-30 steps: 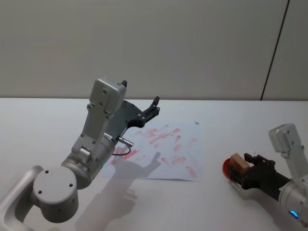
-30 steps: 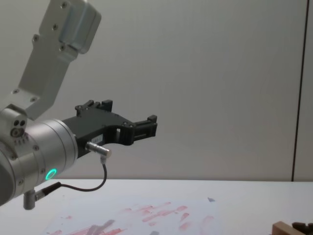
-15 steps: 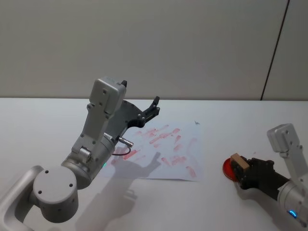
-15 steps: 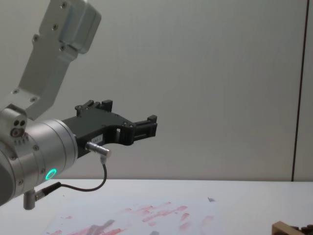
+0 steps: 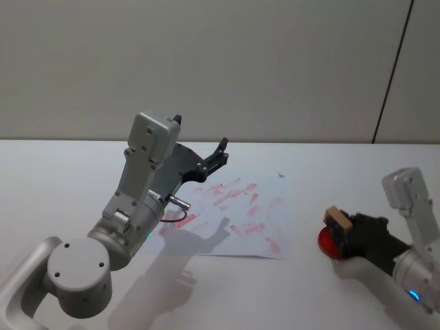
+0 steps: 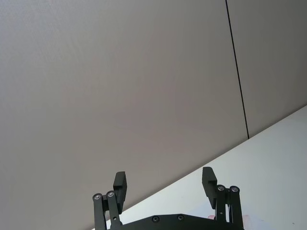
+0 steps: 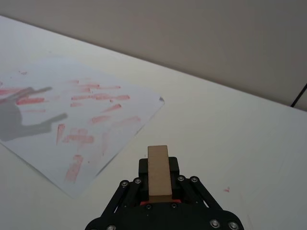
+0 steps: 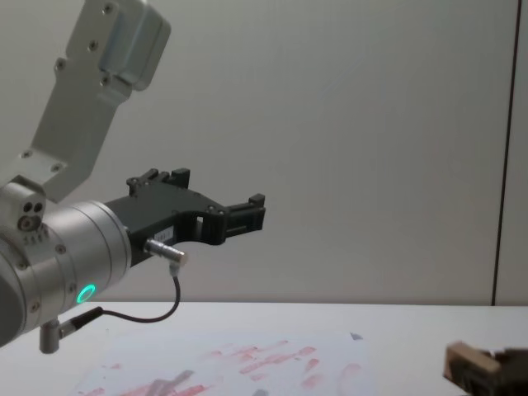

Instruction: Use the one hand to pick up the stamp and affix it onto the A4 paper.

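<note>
Currently, stamp [image 7: 158, 171]: clamped in the right gripper [image 5: 342, 226], tilted, just above the red pad [image 5: 325, 241].
Right gripper: fingers closed on the stamp's two opposite sides; one end of the block juts out past them.
Paper [image 5: 237, 210]: flat on the table [image 5: 344, 172] and covered in red marks; it lies at about 10 o'clock from the stamp, well apart.
Left gripper [image 6: 164, 184]: raised above the paper's 11 o'clock edge, fingers spread apart, holding nothing; seemingly idle.
Handling: a small wooden block, judged light and stiff, in no danger of being crushed. Its smooth faces could let it twist in the grip under pressing force.
Where to hold: the present hold on opposite side faces looks sound, as it leaves the inked face free.
Next: probably carry the stamp toward 10 o'clock, then press it flat on a bare patch of paper.
Risk: wet ink would smear if the block slides on the sheet.
</note>
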Robot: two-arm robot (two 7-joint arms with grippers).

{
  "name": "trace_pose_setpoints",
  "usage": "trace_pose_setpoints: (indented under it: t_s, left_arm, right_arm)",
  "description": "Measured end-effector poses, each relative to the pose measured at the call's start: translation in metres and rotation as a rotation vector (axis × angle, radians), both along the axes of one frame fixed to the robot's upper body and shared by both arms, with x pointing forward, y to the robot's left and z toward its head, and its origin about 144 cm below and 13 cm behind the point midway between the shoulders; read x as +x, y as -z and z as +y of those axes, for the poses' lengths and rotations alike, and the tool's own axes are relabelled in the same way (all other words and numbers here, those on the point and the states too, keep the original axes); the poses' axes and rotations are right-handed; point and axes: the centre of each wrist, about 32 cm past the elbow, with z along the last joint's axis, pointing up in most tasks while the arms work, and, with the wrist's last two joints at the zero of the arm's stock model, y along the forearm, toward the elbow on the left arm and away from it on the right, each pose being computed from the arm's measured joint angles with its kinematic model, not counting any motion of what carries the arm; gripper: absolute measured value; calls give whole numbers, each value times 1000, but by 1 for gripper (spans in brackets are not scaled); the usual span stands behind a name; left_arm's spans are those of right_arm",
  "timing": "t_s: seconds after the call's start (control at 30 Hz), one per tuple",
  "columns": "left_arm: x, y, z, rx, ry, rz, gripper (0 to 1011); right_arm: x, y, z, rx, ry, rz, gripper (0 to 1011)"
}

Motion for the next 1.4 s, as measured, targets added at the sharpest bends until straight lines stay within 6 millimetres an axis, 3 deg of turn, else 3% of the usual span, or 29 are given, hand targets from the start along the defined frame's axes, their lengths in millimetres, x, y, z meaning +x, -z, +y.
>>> trace_pose_setpoints:
  t_s: [0.3, 0.67, 1.07, 1.4]
  left_arm:
    - [0, 0, 0, 0, 0, 0, 1002]
    - [0, 0, 0, 0, 0, 0, 1003]
    - [0, 0, 0, 0, 0, 0, 1003]
    - [0, 0, 0, 0, 0, 0, 1003]
  right_arm:
    - [19, -15, 16, 73, -41, -86, 220]
    - [57, -26, 55, 147, -169, -121, 220]
    - [86, -22, 90, 87, -276, -61, 220]
    - [94, -13, 101, 1, -311, -9, 220]
